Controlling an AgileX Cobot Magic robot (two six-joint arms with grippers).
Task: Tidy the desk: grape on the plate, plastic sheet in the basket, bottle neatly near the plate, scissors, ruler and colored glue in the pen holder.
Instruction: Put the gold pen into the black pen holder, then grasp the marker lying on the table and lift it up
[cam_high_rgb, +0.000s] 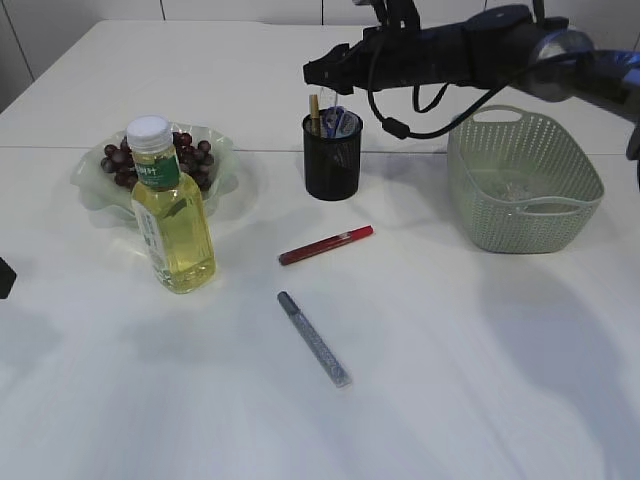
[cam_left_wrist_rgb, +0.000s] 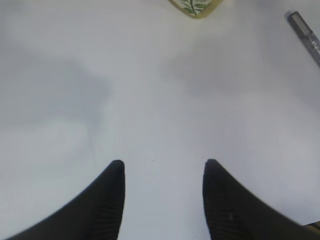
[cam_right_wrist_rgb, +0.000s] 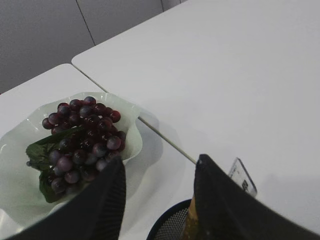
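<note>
The grape (cam_high_rgb: 160, 160) bunch lies on the pale green plate (cam_high_rgb: 92, 190). Just in front stands the bottle (cam_high_rgb: 172, 215) of yellow liquid, upright. The black mesh pen holder (cam_high_rgb: 331, 160) holds a tan glue pen, a clear ruler and scissors (cam_high_rgb: 342, 122). Two colored glue pens lie on the table, one red (cam_high_rgb: 326, 244) and one grey (cam_high_rgb: 314, 339). A clear plastic sheet (cam_high_rgb: 512, 190) lies in the green basket (cam_high_rgb: 570, 215). My right gripper (cam_right_wrist_rgb: 159, 165) hangs open and empty over the pen holder (cam_right_wrist_rgb: 170, 227). My left gripper (cam_left_wrist_rgb: 164, 165) is open over bare table.
The right arm (cam_high_rgb: 470, 50) stretches from the right across the basket toward the pen holder. In the left wrist view the grey glue pen (cam_left_wrist_rgb: 305, 32) lies at the far right and the bottle's base (cam_left_wrist_rgb: 196, 6) at the top edge. A table seam runs behind the plate.
</note>
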